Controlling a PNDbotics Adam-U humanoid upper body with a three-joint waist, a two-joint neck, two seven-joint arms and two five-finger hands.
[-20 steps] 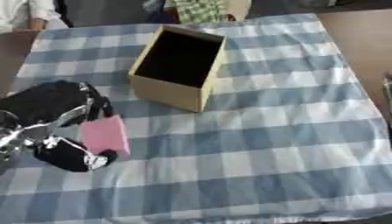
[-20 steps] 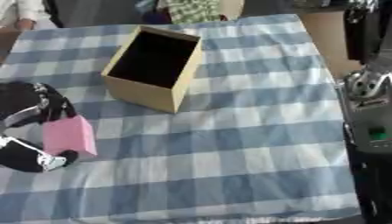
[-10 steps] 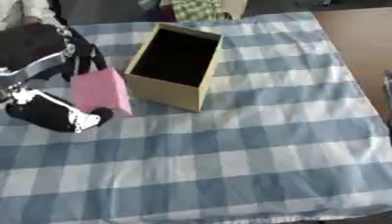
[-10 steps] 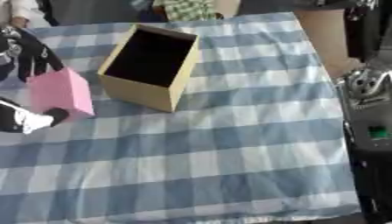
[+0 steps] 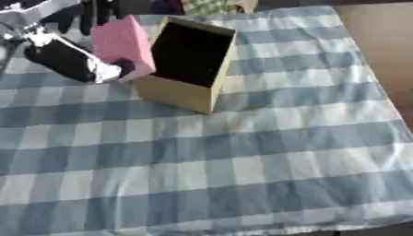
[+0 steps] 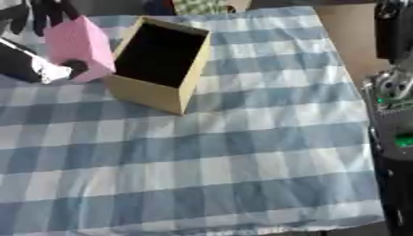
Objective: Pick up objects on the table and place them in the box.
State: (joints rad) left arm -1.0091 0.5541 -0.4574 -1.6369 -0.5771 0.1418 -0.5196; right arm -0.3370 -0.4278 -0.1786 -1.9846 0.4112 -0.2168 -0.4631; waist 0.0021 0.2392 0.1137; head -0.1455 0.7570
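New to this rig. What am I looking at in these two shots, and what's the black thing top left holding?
Both pictures come from one stereo camera in a humanoid robot's head, looking down at its work: left eye and right eye, same moment. A person drives the robot. The surface is a table under a blue-and-white checked cloth. On it stands an open tan cardboard box, dark inside. The black and silver thing at top left is the robot's left hand; its fingers and thumb pinch a pink block, held beside the box's left wall. The dark machinery along the right edge of the right eye view is probably its right arm; that hand is only partly visible.
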